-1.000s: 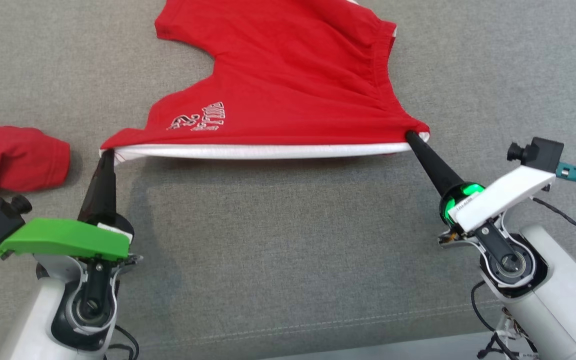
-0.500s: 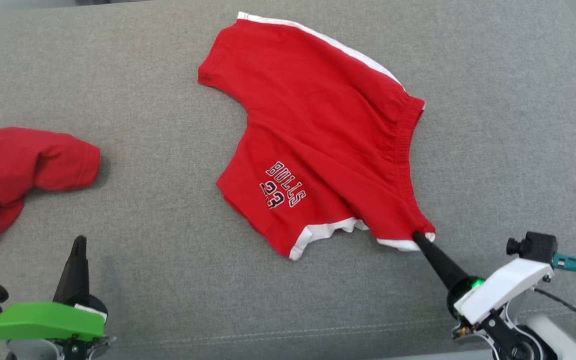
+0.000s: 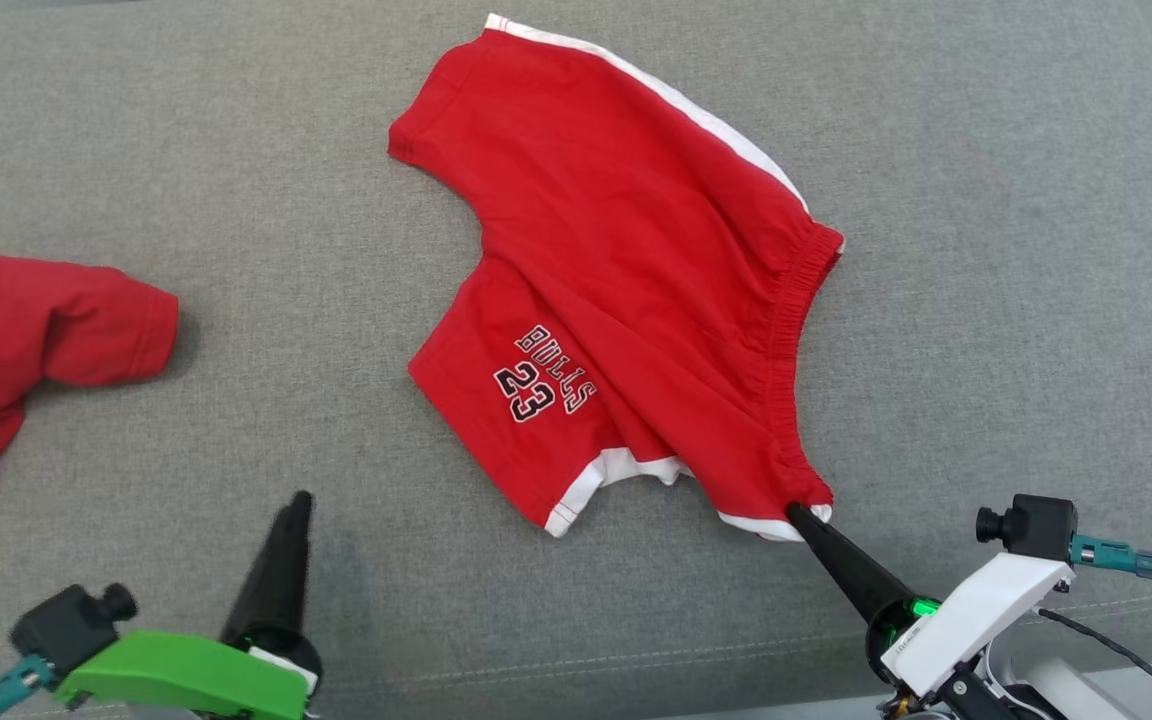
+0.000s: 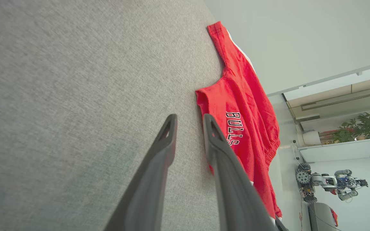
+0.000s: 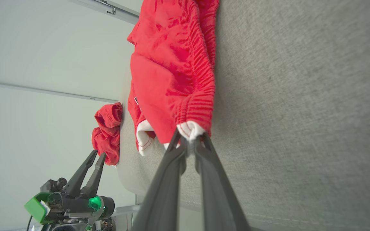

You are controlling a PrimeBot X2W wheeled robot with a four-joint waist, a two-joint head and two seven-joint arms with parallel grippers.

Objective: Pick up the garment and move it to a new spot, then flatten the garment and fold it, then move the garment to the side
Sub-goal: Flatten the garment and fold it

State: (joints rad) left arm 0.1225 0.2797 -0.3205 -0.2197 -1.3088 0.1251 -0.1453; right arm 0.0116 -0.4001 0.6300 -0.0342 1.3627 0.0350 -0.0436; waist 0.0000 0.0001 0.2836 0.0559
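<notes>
While your right claw pinches a white-hemmed corner of the red knit garment with black "BULLS 23" lettering, your left claw hangs narrowly parted and empty, apart from it. The garment lies rumpled on the grey fabric surface. It looks light and limp, so take the free hem corner below the lettering.

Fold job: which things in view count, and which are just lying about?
In the job: red BULLS garment; right gripper, shut on its white-trimmed corner; left gripper, open, off the cloth.
Lying about: crumpled red cloth at the left; potted plant and another robot in the background.
</notes>
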